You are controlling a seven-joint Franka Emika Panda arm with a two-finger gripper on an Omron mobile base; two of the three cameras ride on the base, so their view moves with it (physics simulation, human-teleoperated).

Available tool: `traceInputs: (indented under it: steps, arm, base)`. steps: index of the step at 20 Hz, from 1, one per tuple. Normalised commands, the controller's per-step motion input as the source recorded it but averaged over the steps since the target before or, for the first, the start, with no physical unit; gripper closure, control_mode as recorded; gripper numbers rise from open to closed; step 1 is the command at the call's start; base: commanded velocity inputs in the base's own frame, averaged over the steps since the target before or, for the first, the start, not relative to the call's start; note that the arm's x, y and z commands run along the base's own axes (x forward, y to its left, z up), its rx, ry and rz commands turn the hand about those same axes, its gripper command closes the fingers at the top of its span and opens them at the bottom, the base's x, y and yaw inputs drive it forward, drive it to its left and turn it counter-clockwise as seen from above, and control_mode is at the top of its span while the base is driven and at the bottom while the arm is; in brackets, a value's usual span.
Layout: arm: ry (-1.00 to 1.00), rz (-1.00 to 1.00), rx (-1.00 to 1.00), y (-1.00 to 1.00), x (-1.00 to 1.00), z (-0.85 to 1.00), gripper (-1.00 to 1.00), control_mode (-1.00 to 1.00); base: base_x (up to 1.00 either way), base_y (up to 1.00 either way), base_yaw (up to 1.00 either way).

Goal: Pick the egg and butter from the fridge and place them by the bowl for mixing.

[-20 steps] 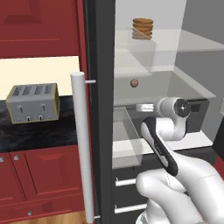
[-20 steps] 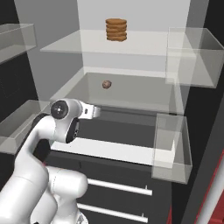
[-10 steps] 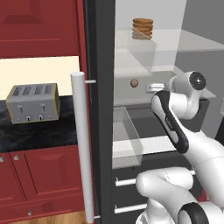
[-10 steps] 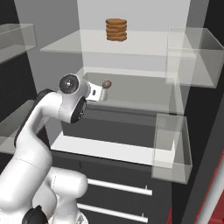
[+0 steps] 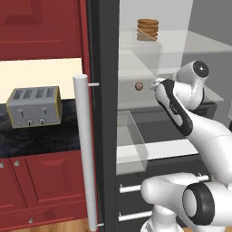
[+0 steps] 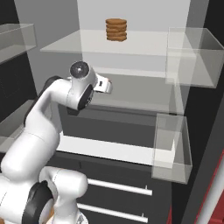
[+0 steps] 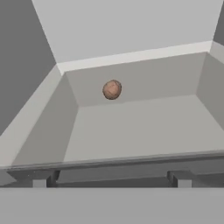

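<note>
White robot arm with dark joints

The arm (image 5: 195,136) is built of smooth, glossy white shells, rounded like fat tubes and swelling into bulbous housings at each joint. A black band (image 5: 174,108) runs lengthwise along the upper link, curving with its surface. Each joint ends in a round cap: the one near the wrist (image 6: 79,69) is a dark grey disc with a paler ring and a small centre dot, and a larger one low on the body (image 5: 198,205) shows a thick black ring around a grey face. The wrist housing (image 6: 83,94) has a dark underside, and the hand (image 6: 104,84) past it is a small white block with a tiny dark mark.
</note>
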Motion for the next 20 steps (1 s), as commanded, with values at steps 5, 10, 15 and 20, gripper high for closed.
traceInputs:
  steps: [5,10,15,20]
  arm:
    - [-0.03,0.00,0.01,0.00,0.42,-0.06,-1.00,-1.00]
    - [0.00,0.00,0.00,0.00,0.26,0.00,-1.00,-1.00]
    - [0.00,0.00,0.00,0.00,0.76,-0.14,-1.00,-1.00]
    - [0.00,0.00,0.00,0.00,0.67,-0.26,-1.00,-1.00]
  base:
    - [0.00,0.00,0.00]
    - [0.00,0.00,0.00]
    - [0.00,0.00,0.00]
    - [0.00,0.00,0.00]
